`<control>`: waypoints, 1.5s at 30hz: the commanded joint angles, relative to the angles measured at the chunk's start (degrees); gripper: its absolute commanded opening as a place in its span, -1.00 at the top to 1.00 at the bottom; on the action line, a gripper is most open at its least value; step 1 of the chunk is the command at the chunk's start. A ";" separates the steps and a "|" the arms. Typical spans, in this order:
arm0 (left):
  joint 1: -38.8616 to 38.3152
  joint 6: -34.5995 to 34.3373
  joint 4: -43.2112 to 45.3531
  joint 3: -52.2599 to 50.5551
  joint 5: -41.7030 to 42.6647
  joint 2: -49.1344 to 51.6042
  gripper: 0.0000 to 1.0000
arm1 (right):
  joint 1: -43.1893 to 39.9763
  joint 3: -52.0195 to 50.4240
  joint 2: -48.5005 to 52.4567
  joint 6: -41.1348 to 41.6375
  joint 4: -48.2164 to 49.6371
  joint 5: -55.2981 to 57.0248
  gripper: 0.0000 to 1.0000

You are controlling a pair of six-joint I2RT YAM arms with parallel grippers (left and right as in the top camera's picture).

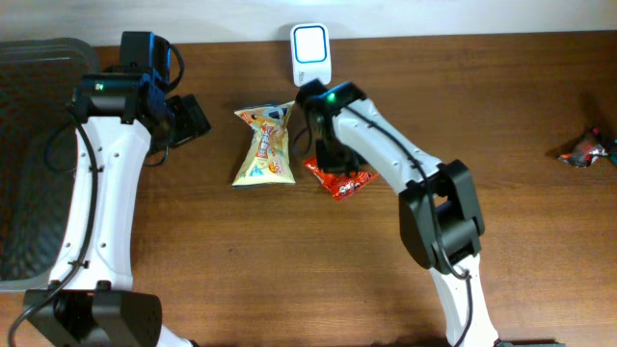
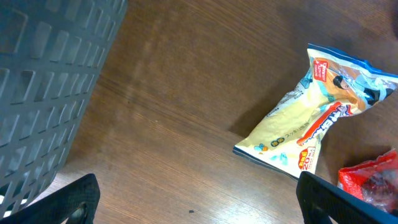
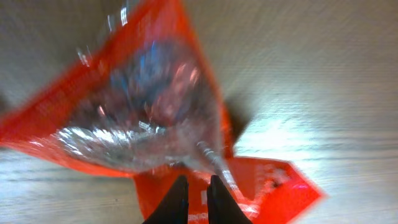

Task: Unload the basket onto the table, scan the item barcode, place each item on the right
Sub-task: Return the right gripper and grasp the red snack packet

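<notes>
Three packets, one scanner, one basket and two arms share the brown wood-grain tabletop [image 1: 289, 260]. At the far left of the overhead view sits the dark grey ribbed plastic basket [image 1: 43, 46], running off the frame's left edge. Just right of it, in the upper left, the left tool [image 1: 188, 120] hangs released, its fingers spread wide and holding nothing. Near it, left of centre, lies the yellow crinkled snack packet [image 1: 263, 145], flat on the wood and apart from everything else. At the top centre, against the tabletop's far edge, stands the white rectangular barcode scanner [image 1: 310, 53]. Below it lies the red glossy foil packet [image 1: 349, 181], close beside the yellow one but not touching it. The right tool [image 3: 198, 186] is just above this red packet's crinkled film, fingertips almost together. At the far right edge rests the small red-and-silver twisted wrapper [image 1: 584, 148], well apart. Bare wood shows around the arms in the lower half and in the stretch between the red packet and the wrapper.
</notes>
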 commanded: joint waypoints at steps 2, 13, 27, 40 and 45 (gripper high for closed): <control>0.15 -0.52 -0.04 0.11 0.00 0.13 -0.98 | -1.75 9.20 -0.48 -8.04 -4.79 2.62 -0.27; 0.15 -0.52 -0.04 0.11 0.00 0.13 -0.98 | -1.73 -5.95 0.20 -31.67 7.50 -7.80 -0.07; 0.15 -0.52 -0.04 0.11 0.00 0.13 -0.98 | -15.08 13.68 0.15 -16.11 2.82 -55.89 0.92; 0.15 -0.50 -0.04 0.11 0.00 0.13 -0.98 | -22.73 13.07 0.20 -16.06 0.17 -82.55 0.92; 0.15 -0.52 -0.04 0.11 0.00 0.13 -0.98 | -22.73 13.07 0.20 -15.93 1.31 -83.67 0.92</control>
